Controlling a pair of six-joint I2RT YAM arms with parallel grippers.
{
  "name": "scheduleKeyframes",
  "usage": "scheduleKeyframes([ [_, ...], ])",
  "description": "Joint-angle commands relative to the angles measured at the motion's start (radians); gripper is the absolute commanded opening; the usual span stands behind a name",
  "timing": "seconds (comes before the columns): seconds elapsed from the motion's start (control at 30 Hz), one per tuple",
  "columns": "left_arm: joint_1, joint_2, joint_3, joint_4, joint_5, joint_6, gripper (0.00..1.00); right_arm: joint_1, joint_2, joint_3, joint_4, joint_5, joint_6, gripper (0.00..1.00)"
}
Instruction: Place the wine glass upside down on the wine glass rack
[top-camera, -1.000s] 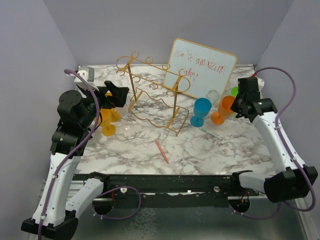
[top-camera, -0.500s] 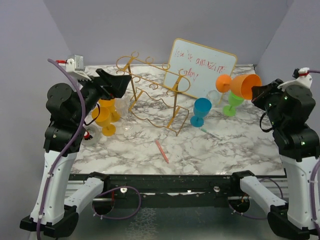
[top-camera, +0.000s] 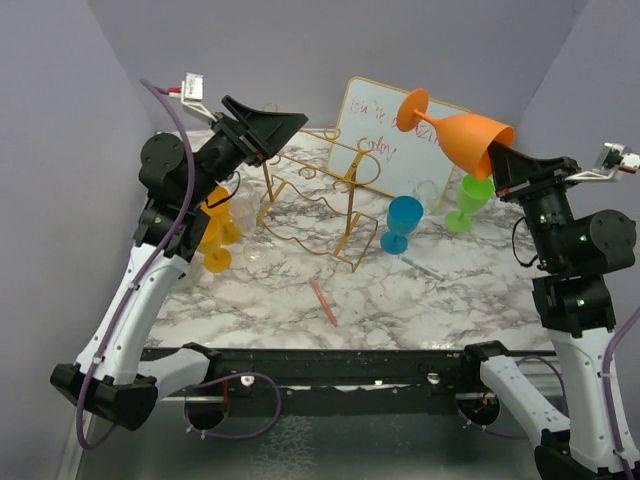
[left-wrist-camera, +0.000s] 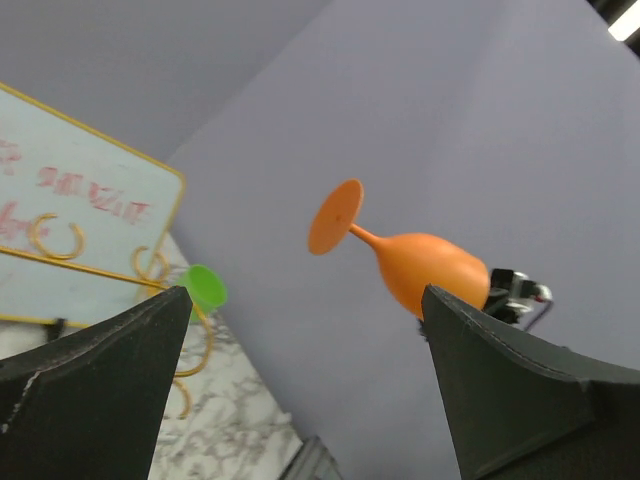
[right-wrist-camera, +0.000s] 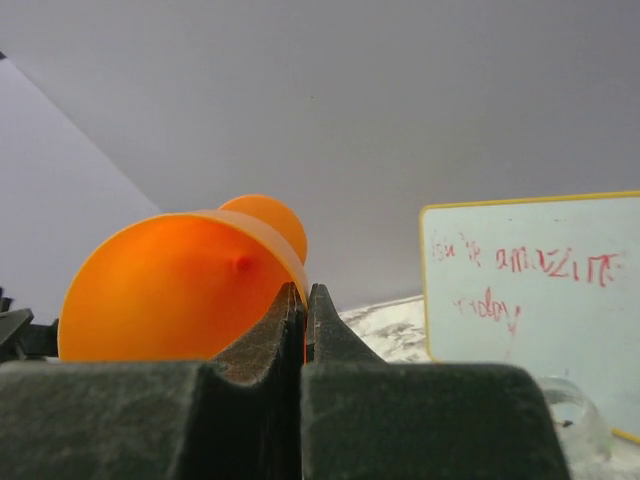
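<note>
My right gripper (top-camera: 497, 160) is shut on the rim of an orange wine glass (top-camera: 468, 138) and holds it high above the table's right side. The glass lies tilted, with its foot up and to the left and its mouth toward the gripper. In the right wrist view the fingers (right-wrist-camera: 305, 290) pinch the rim of the orange bowl (right-wrist-camera: 170, 290). The gold wire rack (top-camera: 310, 195) stands at the back middle of the table. My left gripper (top-camera: 285, 125) is open and empty, raised above the rack's left end. In its own view (left-wrist-camera: 305, 300) it faces the orange glass (left-wrist-camera: 420, 270).
A framed whiteboard (top-camera: 400, 135) leans behind the rack. A blue glass (top-camera: 403, 220), a green glass (top-camera: 470, 200) and a clear glass (top-camera: 428, 193) stand to the right of the rack. Orange and yellow glasses (top-camera: 212, 235) stand to its left. A red pen (top-camera: 324, 301) lies in front.
My right arm has lifted the orange glass off the table and tipped it, foot up. My left arm has risen and swung over the rack's left end.
</note>
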Motion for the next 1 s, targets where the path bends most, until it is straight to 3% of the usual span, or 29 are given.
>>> scheduleKeyframes([
  [0.0,-0.15,0.078,0.015,0.241,-0.081,-0.159,0.99,0.001,-0.023,-0.078,0.31,-0.059,0.106,0.01],
  [0.23,-0.407,0.295,0.209,0.247,-0.227,-0.128,0.99,0.001,-0.018,-0.147,0.458,-0.033,0.167,0.01],
  [0.33,-0.439,0.374,0.281,0.264,-0.258,-0.167,0.95,0.001,-0.017,-0.168,0.521,-0.049,0.188,0.0],
  [0.53,-0.519,0.461,0.365,0.312,-0.346,-0.218,0.71,0.001,-0.015,-0.204,0.6,-0.064,0.207,0.01],
  [0.87,-0.58,0.586,0.538,0.317,-0.441,-0.205,0.62,0.001,0.007,-0.238,0.652,-0.101,0.223,0.0],
  [0.97,-0.581,0.62,0.571,0.317,-0.455,-0.202,0.53,0.001,-0.007,-0.254,0.638,-0.107,0.208,0.01],
])
